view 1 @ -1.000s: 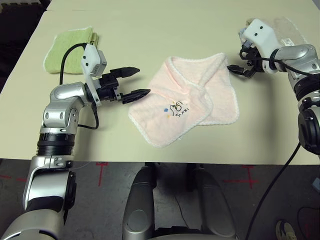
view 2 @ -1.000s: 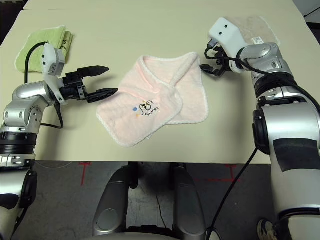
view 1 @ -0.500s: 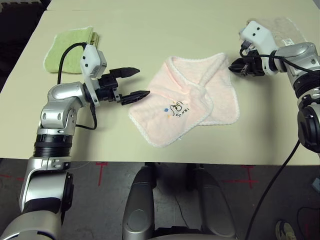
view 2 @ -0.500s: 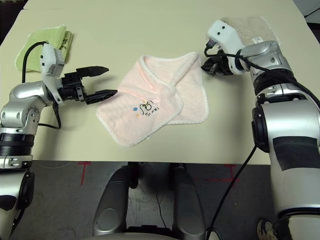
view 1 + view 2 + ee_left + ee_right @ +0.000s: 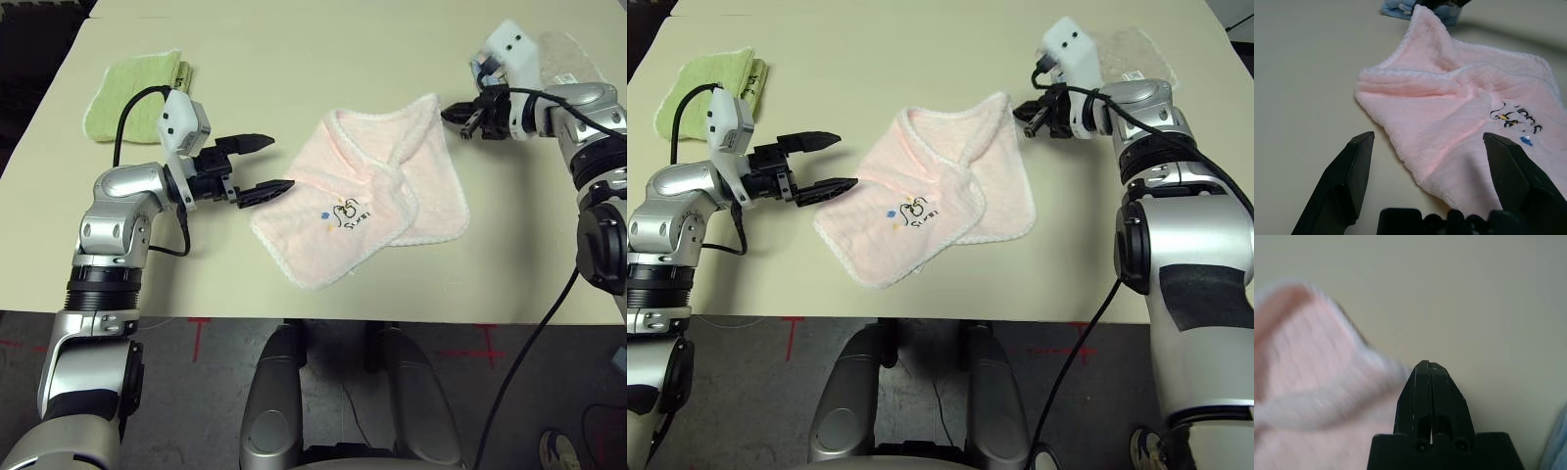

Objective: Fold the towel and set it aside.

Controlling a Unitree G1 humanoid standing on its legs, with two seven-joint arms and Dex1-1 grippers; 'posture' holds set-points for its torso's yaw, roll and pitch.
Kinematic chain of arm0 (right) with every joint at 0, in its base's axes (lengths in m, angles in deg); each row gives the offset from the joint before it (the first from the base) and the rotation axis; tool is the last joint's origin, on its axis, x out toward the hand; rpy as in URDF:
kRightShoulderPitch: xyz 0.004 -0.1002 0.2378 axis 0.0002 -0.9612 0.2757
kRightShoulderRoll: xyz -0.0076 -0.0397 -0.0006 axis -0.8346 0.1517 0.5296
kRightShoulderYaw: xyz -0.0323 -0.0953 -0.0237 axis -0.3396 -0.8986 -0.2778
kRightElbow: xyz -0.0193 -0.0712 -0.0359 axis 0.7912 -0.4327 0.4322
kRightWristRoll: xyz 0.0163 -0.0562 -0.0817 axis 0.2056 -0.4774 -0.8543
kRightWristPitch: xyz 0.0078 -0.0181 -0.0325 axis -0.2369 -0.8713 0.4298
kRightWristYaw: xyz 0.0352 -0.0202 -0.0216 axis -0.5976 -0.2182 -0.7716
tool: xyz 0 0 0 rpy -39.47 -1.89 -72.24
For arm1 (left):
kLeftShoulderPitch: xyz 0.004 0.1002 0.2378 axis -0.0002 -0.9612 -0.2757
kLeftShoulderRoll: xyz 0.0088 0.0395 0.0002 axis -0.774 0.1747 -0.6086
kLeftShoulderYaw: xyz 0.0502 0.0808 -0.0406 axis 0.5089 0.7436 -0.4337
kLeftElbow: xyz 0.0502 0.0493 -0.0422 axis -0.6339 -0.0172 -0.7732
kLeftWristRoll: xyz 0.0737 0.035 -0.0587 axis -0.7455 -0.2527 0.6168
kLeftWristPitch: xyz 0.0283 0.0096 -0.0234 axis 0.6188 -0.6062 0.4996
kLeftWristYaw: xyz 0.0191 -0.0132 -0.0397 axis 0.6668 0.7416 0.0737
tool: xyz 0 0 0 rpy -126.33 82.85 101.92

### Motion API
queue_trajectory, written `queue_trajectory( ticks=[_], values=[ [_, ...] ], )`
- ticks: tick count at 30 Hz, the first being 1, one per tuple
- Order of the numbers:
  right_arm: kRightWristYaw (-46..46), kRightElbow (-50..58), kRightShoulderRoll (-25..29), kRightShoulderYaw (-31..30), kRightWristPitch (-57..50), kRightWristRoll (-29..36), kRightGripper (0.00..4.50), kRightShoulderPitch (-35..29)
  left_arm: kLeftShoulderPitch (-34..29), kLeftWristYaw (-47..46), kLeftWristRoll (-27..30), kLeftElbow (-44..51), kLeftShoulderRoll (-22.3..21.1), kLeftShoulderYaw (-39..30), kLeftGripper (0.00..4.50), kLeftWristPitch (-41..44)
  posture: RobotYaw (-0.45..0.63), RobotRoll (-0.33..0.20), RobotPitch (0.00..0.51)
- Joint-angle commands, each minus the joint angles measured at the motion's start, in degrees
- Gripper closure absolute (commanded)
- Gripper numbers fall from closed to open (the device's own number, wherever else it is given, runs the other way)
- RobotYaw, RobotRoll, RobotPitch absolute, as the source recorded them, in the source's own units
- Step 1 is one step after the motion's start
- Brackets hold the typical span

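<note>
Beside pale pink terry towel [image 5: 364, 191] with scalloped white trim at its 1 o'clock corner, right gripper [image 5: 453, 114] fully closed. Sitting wide open at the cloth's 9 o'clock edge, left gripper [image 5: 265, 164], just beside it.

- Head stereo pair looks down and forward over the table [image 5: 294, 59]; both eyes share the pink towel [image 5: 362, 201] and both arms.
- Left wrist cam sits low and close, looking along its spread fingers [image 5: 1347, 181] at the towel's edge.
- Right wrist cam is really close, sighting past its pressed-together fingers [image 5: 1430, 396] at a towel corner.
</note>
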Motion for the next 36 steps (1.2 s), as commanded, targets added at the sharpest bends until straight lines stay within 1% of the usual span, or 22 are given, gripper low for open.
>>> queue_trajectory(
  ticks=[1,4,6,8,11,14,19,20,22,23,24,28,33,36],
  values=[
    [-3.0,1.5,0.3,3.7,1.3,4.8,4.47,0.7,0.7,0.7,-0.8,-1.7,0.6,1.4,0.0,-1.4,0.16,0.0,0.343],
    [-3.9,1.9,0.6,4.7,1.5,6.1,4.47,0.9,0.9,0.5,-0.8,-2.6,1.1,1.5,0.0,-2.1,0.15,0.0,0.334],
    [-3.1,1.8,1.1,4.4,1.1,5.8,4.47,0.9,1.1,0.3,-1.0,-3.1,1.5,1.7,0.0,-2.5,0.15,0.0,0.331],
    [-2.0,1.5,1.6,2.8,0.7,4.0,4.47,0.7,1.3,0.3,-1.1,-3.4,1.7,1.8,0.0,-2.8,0.15,0.0,0.33],
    [0.9,1.3,2.3,-2.0,1.3,-1.0,4.47,-0.3,1.3,0.3,-1.1,-3.6,1.9,1.9,0.0,-3.1,0.15,0.0,0.333],
    [2.9,0.9,2.4,-4.0,0.7,-2.8,3.79,-0.4,1.2,0.2,-0.9,-3.2,1.8,1.9,0.0,-3.0,0.15,0.0,0.347],
    [5.4,0.4,1.2,-5.9,-1.1,-4.7,1.96,0.6,1.0,0.4,-0.3,-2.4,1.2,1.5,0.0,-2.0,0.15,0.0,0.378],
    [5.5,0.3,0.8,-6.2,-1.9,-4.9,1.53,1.0,1.1,0.5,-0.2,-2.5,1.0,1.5,0.0,-1.7,0.15,0.0,0.384],
    [5.8,0.0,0.1,-6.6,-3.2,-5.4,0.79,1.6,1.5,0.7,-0.3,-2.9,0.7,1.6,0.0,-1.4,0.16,0.0,0.4],
    [5.9,-0.1,-0.1,-7.1,-4.0,-5.9,0.39,2.0,1.8,0.8,-0.4,-3.0,0.6,1.7,0.0,-1.2,0.15,0.0,0.42],
    [5.7,-0.2,-0.2,-7.7,-4.9,-6.5,0.03,2.3,2.3,0.8,-0.3,-3.1,0.6,1.7,0.0,-0.7,0.15,0.0,0.424],
    [6.0,-0.5,-0.8,-9.5,-6.7,-8.2,0.03,3.5,4.0,1.6,-0.4,-4.0,0.0,1.9,0.0,0.4,0.12,0.0,0.442],
    [3.1,-0.2,-1.7,-11.8,-7.6,-10.1,0.03,4.3,6.6,2.6,-1.0,-6.5,-0.3,2.3,0.0,0.2,0.11,0.0,0.432],
    [4.5,-0.2,-1.5,-13.1,-7.0,-11.4,0.03,4.1,7.8,2.9,-1.3,-7.6,-0.1,2.6,0.0,-0.3,0.11,0.0,0.424]
  ],
)
